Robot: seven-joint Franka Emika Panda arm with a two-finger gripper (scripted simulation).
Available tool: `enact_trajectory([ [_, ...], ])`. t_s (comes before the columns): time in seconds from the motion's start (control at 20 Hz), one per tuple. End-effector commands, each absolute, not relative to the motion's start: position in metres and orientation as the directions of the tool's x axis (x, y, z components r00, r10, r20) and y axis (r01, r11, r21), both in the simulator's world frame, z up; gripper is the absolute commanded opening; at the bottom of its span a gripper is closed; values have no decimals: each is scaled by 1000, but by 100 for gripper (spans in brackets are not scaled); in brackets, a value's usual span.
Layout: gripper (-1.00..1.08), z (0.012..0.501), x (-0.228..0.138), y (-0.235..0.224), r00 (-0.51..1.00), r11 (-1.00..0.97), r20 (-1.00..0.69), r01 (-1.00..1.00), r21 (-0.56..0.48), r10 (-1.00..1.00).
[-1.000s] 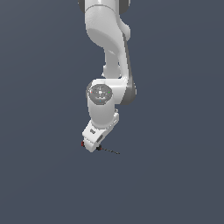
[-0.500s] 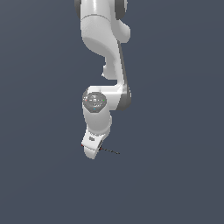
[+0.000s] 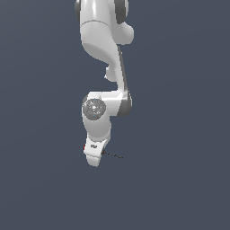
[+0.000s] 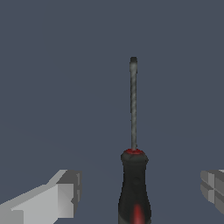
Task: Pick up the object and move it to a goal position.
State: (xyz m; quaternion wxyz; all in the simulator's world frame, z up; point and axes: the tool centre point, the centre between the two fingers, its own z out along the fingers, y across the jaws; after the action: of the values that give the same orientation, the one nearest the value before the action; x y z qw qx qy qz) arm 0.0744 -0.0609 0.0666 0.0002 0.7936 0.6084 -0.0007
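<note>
Lowered since a second ago, your gripper (image 4: 139, 192) now straddles the screwdriver (image 4: 134, 175) handle. Its fingers (image 4: 61, 197) stand released either side, ready for you to lower them further.

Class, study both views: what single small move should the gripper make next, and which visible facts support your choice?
Probably lower the open gripper further onto the screwdriver's handle. In the wrist view the gripper is open, one finger on each side of the red-and-black handle with gaps remaining. In the exterior view the gripper sits low over the screwdriver, whose shaft pokes out.
</note>
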Motion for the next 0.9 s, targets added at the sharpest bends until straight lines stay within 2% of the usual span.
enact_trajectory([
  [0.0,100,65,75,-62,244,-244,0,970,0,970],
  [0.4,100,59,75,-62,242,-242,0,970,0,970],
  [0.85,100,18,74,-62,238,-238,0,971,0,971],
])
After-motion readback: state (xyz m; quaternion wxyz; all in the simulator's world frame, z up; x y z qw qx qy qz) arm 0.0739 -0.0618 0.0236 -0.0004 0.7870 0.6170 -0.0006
